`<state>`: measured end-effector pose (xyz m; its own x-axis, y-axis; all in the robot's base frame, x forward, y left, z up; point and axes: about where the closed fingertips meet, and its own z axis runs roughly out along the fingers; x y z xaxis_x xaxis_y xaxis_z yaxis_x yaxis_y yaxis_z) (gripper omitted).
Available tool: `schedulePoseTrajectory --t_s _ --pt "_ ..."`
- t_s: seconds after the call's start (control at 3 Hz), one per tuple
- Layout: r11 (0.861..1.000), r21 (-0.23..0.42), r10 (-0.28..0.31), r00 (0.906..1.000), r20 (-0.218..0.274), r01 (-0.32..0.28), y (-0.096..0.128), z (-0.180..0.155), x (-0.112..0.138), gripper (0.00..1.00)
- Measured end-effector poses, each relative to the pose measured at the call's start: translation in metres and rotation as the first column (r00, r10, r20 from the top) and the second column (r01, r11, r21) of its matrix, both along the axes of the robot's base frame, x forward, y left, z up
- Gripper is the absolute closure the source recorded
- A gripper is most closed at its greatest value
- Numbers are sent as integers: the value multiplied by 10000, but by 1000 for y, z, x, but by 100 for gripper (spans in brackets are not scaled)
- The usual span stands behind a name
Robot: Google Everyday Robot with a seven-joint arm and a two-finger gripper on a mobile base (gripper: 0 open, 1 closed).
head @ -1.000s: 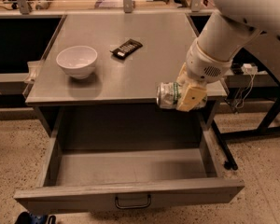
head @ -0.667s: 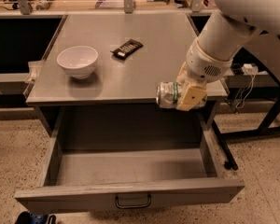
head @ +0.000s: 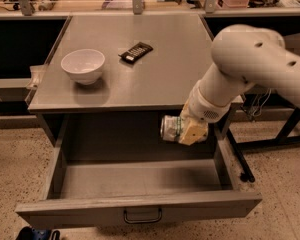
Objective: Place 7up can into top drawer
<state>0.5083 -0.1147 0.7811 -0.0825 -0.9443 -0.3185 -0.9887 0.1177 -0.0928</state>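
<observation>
The 7up can (head: pixel 171 128), silvery with green marks, lies sideways in my gripper (head: pixel 182 130), which is shut on it. The gripper holds it in the air over the right part of the open top drawer (head: pixel 140 181), just below the table's front edge. The drawer is pulled fully out; its grey front panel has a small curved handle (head: pixel 142 216) at the centre. The drawer's floor is bare. My white arm (head: pixel 240 69) reaches in from the upper right.
A white bowl (head: pixel 83 65) and a black remote-like bar (head: pixel 135 52) sit on the grey table top (head: pixel 155 79). Black table legs (head: pixel 237 156) stand to the right. A bench with clutter runs along the back.
My gripper with the can has moved lower, down from the table's front edge towards the open drawer. The drawer, bowl and bar have not moved.
</observation>
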Motion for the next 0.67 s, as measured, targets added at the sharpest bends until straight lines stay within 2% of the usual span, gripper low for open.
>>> schedulePoseTrajectory --t_s 0.33,0.67 --pt "9999 -123 71 9998 -173 -73 -3 -84 -4 100" --pt "9993 -115 351 9993 122 -350 -1 -137 1 96"
